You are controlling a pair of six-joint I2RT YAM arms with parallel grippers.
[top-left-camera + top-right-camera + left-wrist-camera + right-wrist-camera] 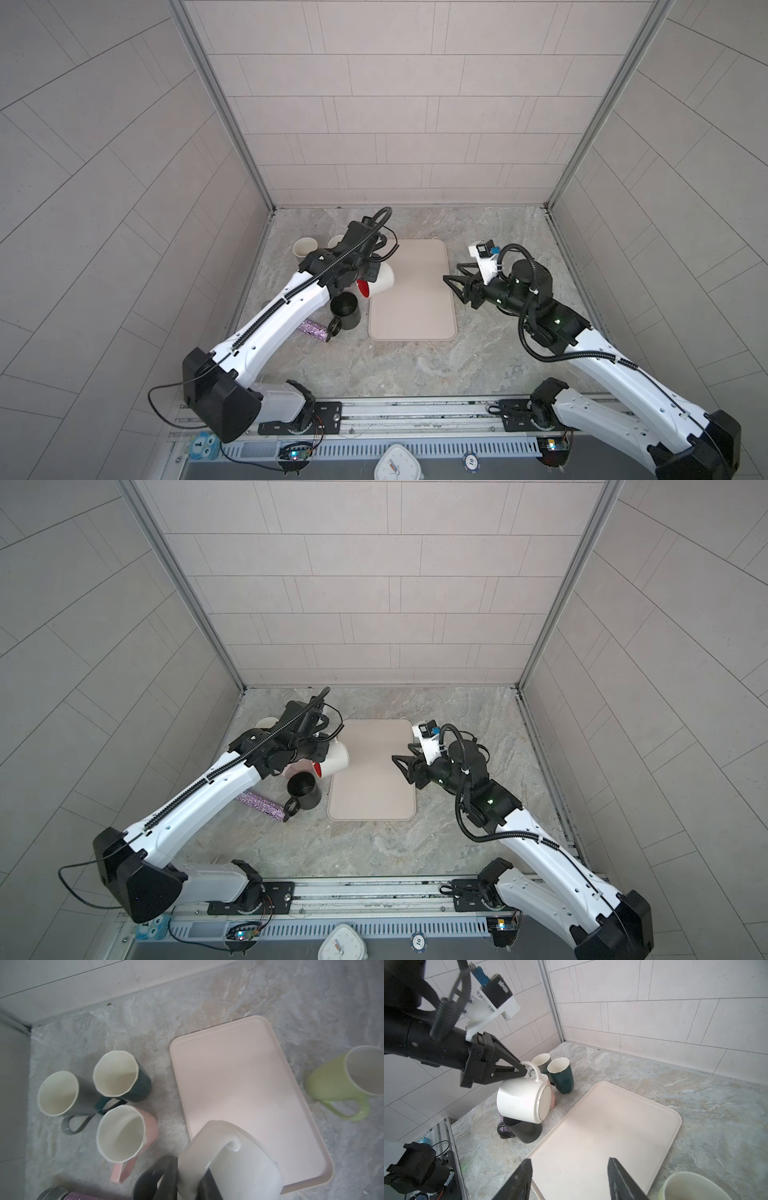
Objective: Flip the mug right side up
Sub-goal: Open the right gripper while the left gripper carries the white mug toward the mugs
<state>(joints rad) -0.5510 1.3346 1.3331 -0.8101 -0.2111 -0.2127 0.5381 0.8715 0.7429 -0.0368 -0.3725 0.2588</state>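
Note:
A white mug [380, 280] [336, 760] with a red inside hangs in the air on its side, over the left edge of the pale pink tray [411, 291]. My left gripper [524, 1070] [188, 1178] is shut on its handle. In the right wrist view the mug [521, 1103] shows its flat base, with its mouth turned away toward the front left. In the left wrist view the mug [239, 1159] fills the space around the fingers. My right gripper [452, 272] [570, 1164] stands open and empty over the tray's right edge.
A black mug [345, 309] stands upright just below the held mug, beside a glittery purple cylinder [313, 330]. Pink [126, 1132], dark green [122, 1076] and grey [62, 1093] mugs stand upright at the back left. A light green mug [340, 1082] sits right of the tray.

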